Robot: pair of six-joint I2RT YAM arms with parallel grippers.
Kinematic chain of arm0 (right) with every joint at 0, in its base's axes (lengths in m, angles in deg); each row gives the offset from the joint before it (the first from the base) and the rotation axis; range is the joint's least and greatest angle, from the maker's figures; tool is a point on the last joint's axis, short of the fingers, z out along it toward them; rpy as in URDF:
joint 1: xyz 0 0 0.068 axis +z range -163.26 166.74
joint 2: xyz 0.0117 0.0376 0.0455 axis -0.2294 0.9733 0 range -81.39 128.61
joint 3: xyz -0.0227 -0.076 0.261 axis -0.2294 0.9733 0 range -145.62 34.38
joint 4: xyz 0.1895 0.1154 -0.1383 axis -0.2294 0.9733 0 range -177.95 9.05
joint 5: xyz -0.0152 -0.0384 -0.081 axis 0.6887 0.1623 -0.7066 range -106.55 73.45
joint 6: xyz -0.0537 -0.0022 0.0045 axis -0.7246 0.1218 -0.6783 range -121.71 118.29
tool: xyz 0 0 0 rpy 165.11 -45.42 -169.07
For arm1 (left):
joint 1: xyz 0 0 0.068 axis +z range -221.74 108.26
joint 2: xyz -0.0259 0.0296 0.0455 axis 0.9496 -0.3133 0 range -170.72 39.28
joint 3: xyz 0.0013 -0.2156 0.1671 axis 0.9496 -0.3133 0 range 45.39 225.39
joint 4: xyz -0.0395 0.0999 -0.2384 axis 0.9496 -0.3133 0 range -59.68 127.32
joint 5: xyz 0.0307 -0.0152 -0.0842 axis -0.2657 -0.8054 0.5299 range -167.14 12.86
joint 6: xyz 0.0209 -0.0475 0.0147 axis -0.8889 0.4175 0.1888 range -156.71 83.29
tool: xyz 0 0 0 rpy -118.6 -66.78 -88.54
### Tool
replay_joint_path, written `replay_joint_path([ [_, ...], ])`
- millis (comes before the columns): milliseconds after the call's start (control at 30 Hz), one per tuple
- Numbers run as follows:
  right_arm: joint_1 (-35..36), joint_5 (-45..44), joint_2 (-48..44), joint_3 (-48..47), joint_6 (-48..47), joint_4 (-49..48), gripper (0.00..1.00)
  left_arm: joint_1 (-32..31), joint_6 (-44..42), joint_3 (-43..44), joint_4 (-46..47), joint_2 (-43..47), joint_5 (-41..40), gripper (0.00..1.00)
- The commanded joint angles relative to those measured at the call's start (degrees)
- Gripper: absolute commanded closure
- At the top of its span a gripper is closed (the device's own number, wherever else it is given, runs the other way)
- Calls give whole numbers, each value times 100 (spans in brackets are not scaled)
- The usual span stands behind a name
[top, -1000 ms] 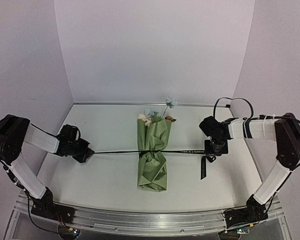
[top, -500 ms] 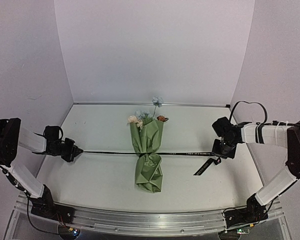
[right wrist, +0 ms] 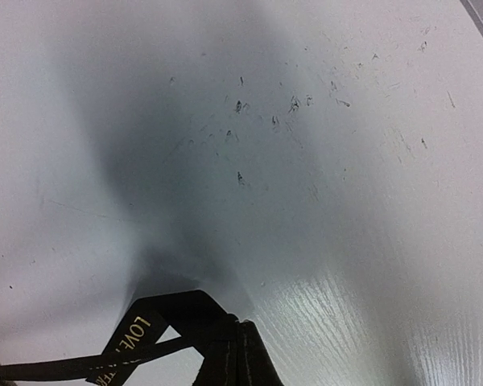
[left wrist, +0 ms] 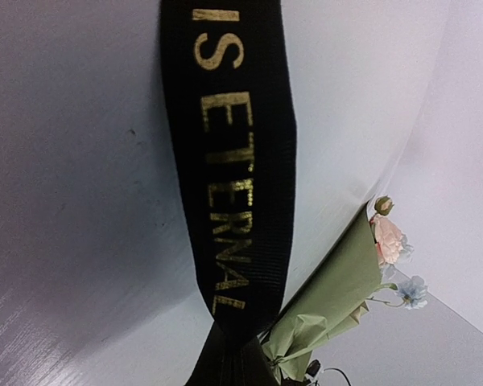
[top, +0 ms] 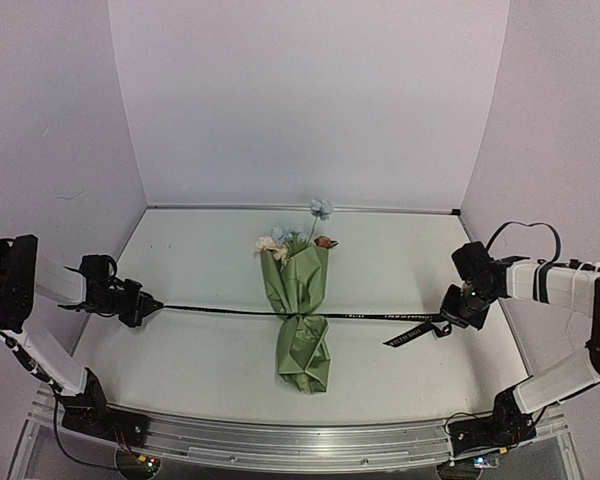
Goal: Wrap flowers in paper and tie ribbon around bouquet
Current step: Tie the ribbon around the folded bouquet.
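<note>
Bouquet: olive-green paper cone lying on the desk, pinched at its waist, pale blooms at the far end.
Ribbon: black, gold-lettered, taut across the waist.

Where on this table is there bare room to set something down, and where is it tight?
Bare table lies on both sides of the bouquet beyond the ribbon, and again in front of it toward the near edge. Crowded: the taut ribbon line between the left claw and right claw, plus its loose tail by the right claw.
</note>
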Motion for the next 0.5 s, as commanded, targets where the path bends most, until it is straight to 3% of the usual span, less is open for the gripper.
replay_joint_path([
  [0, -537, -1711, -325, 139, 162, 837, 100, 575, -76, 166, 310, 22, -1183, 100],
  [300, -721, -1806, -895, -811, -707, 1739, 100, 580, -75, 431, 263, 2, -1138, 100],
  [467, -300, -2108, -888, -1390, -1241, 2195, 100, 577, -57, 575, 227, -12, -1143, 100],
])
